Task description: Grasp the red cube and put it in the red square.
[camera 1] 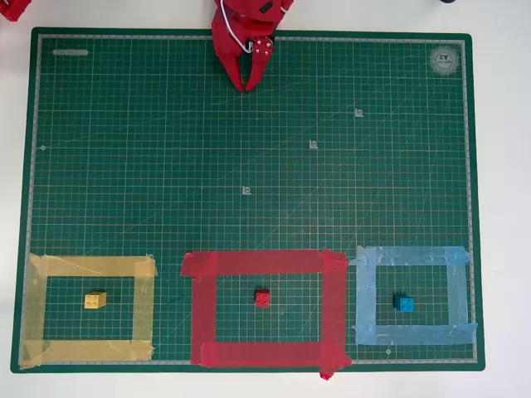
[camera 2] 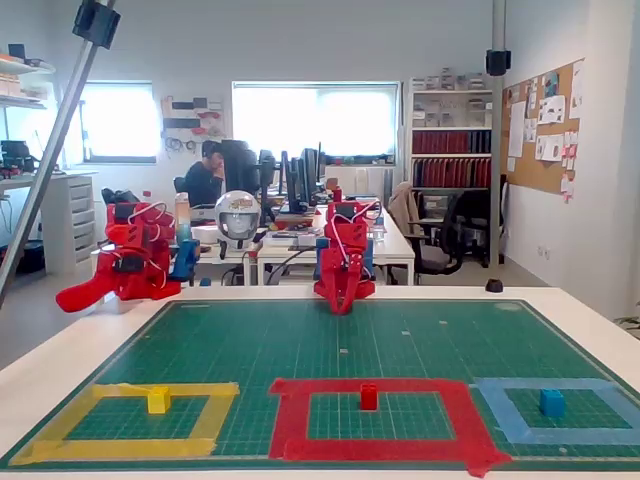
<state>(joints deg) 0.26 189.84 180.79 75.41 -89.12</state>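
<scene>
Overhead view shows the gripper [camera 1: 247,85] at the mat's [camera 1: 124,166] top edge, jaws pressed together and holding nothing. Well away from the jaw tips, straight out across the mat, the red cube [camera 1: 262,298] sits inside the red square [camera 1: 265,264].

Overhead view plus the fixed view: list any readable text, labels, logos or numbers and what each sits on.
Nothing is legible in either view.
Round logo, top right corner of the green cutting mat: too blurred to read.
Pale oblong label, mat's top left corner: too small to read.
Three small white marks on the mat: unreadable.
Papers on the cork board: too far away to read.
Red cube, red square and gripper: no text visible.
</scene>
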